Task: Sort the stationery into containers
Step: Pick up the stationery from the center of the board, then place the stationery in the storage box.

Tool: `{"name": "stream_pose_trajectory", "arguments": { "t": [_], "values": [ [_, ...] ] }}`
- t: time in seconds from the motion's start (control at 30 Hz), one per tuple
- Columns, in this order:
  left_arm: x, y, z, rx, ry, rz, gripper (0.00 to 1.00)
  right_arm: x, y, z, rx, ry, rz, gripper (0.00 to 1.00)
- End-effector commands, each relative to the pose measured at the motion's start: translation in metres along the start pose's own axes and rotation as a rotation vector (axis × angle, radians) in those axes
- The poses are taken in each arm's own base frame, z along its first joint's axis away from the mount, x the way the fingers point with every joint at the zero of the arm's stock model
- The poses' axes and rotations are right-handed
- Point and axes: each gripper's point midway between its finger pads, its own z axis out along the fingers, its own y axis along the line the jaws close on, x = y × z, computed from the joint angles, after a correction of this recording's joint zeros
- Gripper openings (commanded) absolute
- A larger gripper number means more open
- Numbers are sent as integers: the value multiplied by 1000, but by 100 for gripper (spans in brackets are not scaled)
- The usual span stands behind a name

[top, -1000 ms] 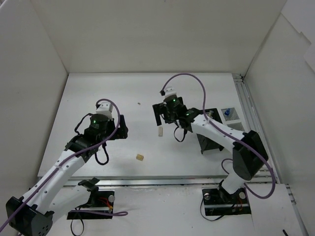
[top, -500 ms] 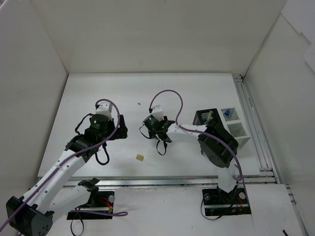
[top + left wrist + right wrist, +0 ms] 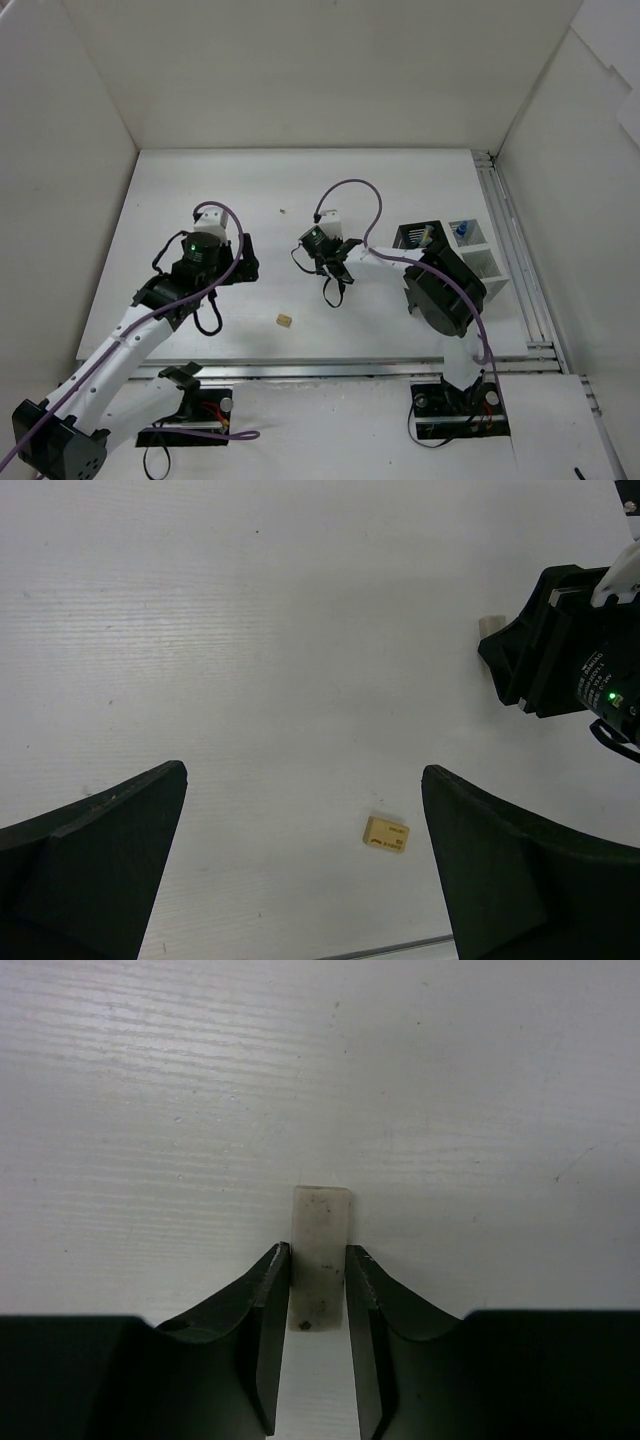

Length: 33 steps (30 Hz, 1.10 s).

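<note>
Currently we log one pale eraser block (image 3: 321, 1210), middle of the worktop (image 3: 300, 180), clenched by the right gripper (image 3: 318, 1256); left gripper (image 3: 302, 775) spread wide.

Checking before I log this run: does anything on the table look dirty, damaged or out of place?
Only small things. The white eraser pinched in the right gripper has dark specks near its gripped end. A beige eraser lies loose on the table, slightly askew.

Tabletop (image 3: 250, 630) open around tan eraser (image 3: 385, 833); right gripper (image 3: 318, 1260) beyond.
</note>
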Motion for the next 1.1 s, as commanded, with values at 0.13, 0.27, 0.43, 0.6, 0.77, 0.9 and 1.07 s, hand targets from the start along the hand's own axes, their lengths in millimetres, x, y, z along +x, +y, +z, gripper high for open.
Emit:
{"name": "stream_pose_trajectory", "arguments": {
  "t": [0.13, 0.27, 0.43, 0.6, 0.77, 0.9, 1.07],
  "values": [
    [-18, -3, -9, 13, -77, -6, 100, -10, 0, -2, -13, -25, 28, 0],
    [-11, -13, -6, 76, -43, 41, 100, -52, -22, -39, 15, -157, 20, 0],
    [4, -28, 4, 167, 21, 89, 100, -105, -93, -111, 60, -312, 96, 0],
    [25, -42, 15, 249, 95, 123, 100, -111, -205, -183, 227, -403, 236, 0],
    [37, -48, 24, 265, 140, 149, 100, -67, -313, -234, 486, -463, 428, 0],
    [44, -57, 27, 294, 169, 174, 100, -37, -343, -237, 581, -404, 477, 0],
    [45, -62, 30, 306, 182, 187, 100, -37, -344, -210, 617, -316, 474, 0]
  ]
}}
